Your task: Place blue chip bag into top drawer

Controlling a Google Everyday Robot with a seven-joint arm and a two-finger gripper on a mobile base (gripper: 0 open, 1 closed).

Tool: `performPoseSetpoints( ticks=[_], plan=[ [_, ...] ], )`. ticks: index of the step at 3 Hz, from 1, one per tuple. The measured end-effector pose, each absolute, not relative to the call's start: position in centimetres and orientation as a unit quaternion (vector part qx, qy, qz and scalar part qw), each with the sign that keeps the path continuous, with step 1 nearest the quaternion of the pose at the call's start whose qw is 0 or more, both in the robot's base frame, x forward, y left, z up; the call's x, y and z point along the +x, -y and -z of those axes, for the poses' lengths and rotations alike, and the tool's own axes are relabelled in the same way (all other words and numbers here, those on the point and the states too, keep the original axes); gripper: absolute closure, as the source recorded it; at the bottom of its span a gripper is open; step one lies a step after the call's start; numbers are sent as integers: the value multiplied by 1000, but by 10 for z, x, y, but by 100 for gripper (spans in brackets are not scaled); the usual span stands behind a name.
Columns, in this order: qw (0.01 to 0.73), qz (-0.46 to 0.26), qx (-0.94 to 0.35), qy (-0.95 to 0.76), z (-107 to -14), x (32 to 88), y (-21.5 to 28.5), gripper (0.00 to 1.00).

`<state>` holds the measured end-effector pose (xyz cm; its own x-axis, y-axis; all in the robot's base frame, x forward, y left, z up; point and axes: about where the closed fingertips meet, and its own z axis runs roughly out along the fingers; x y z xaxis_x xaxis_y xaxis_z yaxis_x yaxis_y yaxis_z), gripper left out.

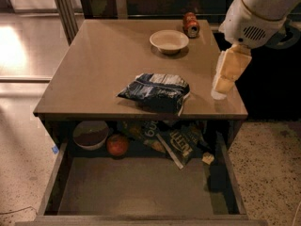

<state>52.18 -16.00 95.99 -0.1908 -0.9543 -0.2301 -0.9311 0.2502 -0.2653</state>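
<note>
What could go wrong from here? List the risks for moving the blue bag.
1. The gripper hangs near the right edge of the brown table, apart from the crumpled navy-blue foil chip bag; a sideways approach might push it off the front edge.
2. The wide grey top drawer holds a pale bowl, a round red fruit and dark bags at its back; a drop there could land on them.
</note>
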Motion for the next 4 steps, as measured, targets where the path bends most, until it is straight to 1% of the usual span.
performPoseSetpoints(
  ticks=[1,2,4],
  plan=[
    [201,-3,-620,-758,-947,543,134,0],
    [206,-28,-635,-744,-936,563,103,0],
    [200,-34,-634,-746,-930,566,100,0]
  ],
)
